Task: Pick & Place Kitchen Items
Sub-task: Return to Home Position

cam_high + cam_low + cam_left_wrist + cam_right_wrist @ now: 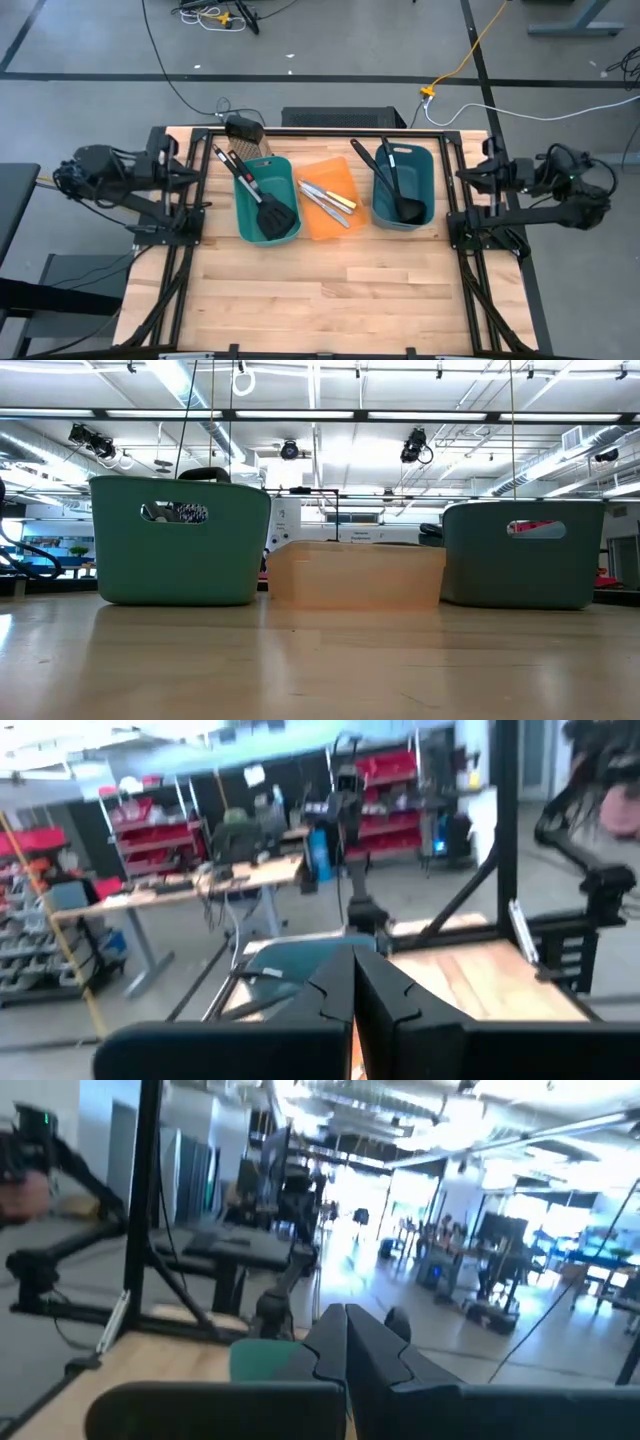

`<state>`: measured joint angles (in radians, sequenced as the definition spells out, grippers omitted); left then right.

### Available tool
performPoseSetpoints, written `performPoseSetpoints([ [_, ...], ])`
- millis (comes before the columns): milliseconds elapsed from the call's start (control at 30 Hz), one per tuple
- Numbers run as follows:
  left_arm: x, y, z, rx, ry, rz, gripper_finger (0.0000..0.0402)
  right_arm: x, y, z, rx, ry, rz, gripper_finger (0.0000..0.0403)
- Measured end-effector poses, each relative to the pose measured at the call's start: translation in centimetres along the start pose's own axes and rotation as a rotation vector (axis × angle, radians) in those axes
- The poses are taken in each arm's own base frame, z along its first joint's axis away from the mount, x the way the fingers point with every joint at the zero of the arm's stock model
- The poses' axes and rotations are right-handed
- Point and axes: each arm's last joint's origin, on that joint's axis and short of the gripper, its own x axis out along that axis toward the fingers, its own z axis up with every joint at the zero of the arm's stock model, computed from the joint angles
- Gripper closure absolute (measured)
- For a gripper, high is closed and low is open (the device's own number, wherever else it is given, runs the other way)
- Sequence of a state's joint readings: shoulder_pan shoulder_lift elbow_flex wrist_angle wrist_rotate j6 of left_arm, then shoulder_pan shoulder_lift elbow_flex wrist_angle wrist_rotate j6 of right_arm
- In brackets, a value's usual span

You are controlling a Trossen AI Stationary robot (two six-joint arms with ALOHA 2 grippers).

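Two black slotted spatulas (262, 205) stand slanted in the left teal bin (266, 198), their handles leaning over its far left rim. Two black ladles (395, 185) lean in the right teal bin (403, 186). Two silver knives and a yellow-handled knife (328, 200) lie in the orange bin (330, 197) between them. My left gripper (353, 982) is shut and empty, held back at the table's left edge. My right gripper (346, 1342) is shut and empty, held back at the table's right edge.
The three bins stand in a row at the table's far side; the low view shows them as left teal bin (180, 540), orange bin (355, 573) and right teal bin (525, 553). Bare wooden tabletop (330, 290) spreads over the near half. A black-topped box grater (245, 133) lies at the far left corner.
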<state>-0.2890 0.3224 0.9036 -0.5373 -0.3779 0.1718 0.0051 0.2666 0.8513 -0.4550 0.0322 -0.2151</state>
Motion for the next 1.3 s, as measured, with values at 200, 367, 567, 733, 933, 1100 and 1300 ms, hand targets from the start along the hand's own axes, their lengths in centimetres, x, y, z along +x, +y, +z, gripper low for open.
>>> performPoseSetpoints([
  [200, -1.4, 0.1, -2.4, -0.052, -0.163, 0.015, 0.0401, -2.0, 0.5, -2.3, 0.038, -0.137, -0.024, 0.0399],
  [367, -2.3, 0.1, -4.6, -0.081, -0.219, 0.037, 0.0401, -2.0, 0.7, -4.2, 0.075, -0.154, -0.066, 0.0399],
  [567, -1.6, -0.4, -6.4, -0.081, -0.186, 0.049, 0.0401, -0.8, 1.2, -6.0, 0.109, -0.126, -0.051, 0.0399],
  [733, -0.3, -1.3, -8.4, -0.058, -0.127, 0.020, 0.0401, 0.4, 1.7, -7.9, 0.125, -0.103, -0.034, 0.0399],
  [933, 1.4, -2.3, -10.4, -0.069, -0.087, 0.048, 0.0401, 1.5, 2.1, -9.7, 0.154, -0.121, -0.050, 0.0399],
  [1100, 2.4, -2.8, -11.0, -0.061, -0.126, 0.053, 0.0401, 2.4, 2.3, -11.4, 0.198, -0.119, -0.062, 0.0399],
  [1300, 3.7, -3.7, -13.5, -0.045, -0.095, 0.053, 0.0401, 3.2, 2.6, -13.5, 0.225, -0.117, -0.041, 0.0399],
])
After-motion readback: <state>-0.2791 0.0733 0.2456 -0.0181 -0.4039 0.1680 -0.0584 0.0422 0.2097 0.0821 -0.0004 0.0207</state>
